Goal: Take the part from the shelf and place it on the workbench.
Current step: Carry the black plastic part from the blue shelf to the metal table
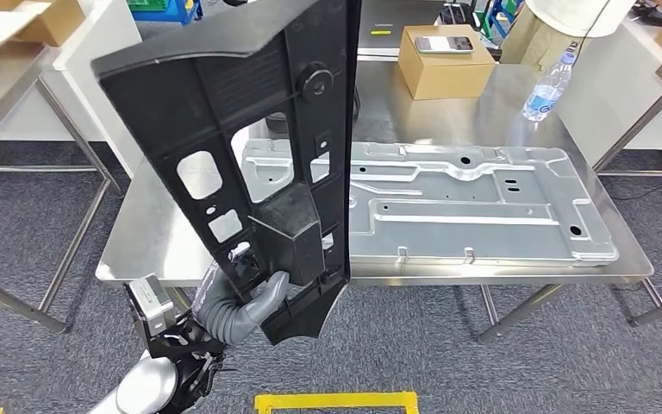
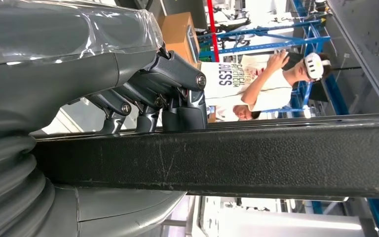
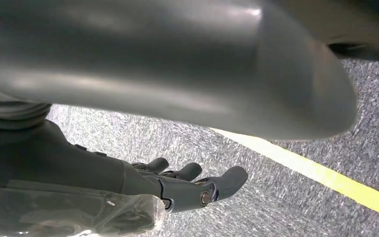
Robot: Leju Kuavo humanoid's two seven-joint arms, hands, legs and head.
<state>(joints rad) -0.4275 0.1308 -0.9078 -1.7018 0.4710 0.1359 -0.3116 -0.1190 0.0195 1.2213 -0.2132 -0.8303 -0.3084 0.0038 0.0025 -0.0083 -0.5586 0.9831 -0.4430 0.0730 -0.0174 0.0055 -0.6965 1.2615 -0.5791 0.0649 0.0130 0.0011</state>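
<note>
I have the part [image 1: 241,147], a long black plastic panel, off the shelf and gripped by my left hand [image 1: 240,306] near its lower end, fingers [image 2: 177,94] wrapped over its edge. It stands upright at centre-left of the head view, above the bench [image 1: 138,233] edge. Placing it remains. My right hand [image 3: 177,185] hangs over carpet, fingers loosely apart, holding nothing.
</note>
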